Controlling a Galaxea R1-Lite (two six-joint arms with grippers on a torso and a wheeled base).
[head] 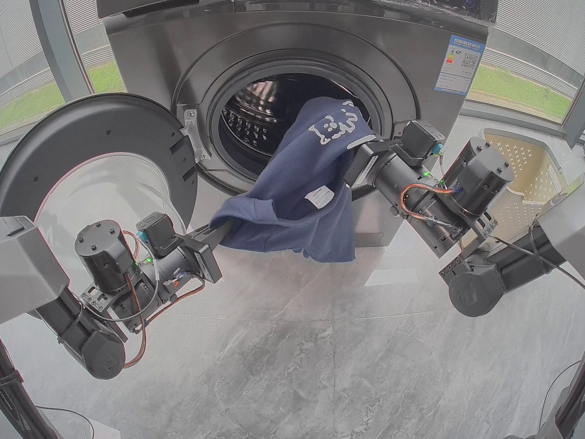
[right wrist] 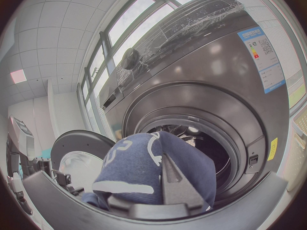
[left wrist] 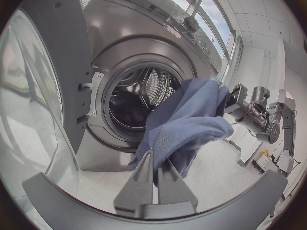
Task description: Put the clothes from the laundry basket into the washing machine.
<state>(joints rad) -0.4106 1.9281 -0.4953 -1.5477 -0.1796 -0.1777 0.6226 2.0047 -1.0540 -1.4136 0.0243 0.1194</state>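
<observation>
A navy blue shirt [head: 304, 178] with a white print hangs stretched between my two grippers in front of the washing machine's [head: 292, 44] open drum [head: 256, 117]. My left gripper [head: 220, 230] is shut on the shirt's lower corner, low and left of the opening; its fingers [left wrist: 142, 173] pinch the cloth [left wrist: 185, 122]. At the right rim of the opening, my right gripper [head: 353, 144] is shut on the shirt's upper part, and the cloth [right wrist: 137, 163] drapes over its finger [right wrist: 171, 173]. Dark laundry lies inside the drum [left wrist: 131, 109].
The round door [head: 91, 153] stands swung open to the left, just behind my left arm. A cream laundry basket [head: 530, 172] stands to the right of the machine, behind my right arm. Grey tiled floor [head: 317, 349] lies open in front.
</observation>
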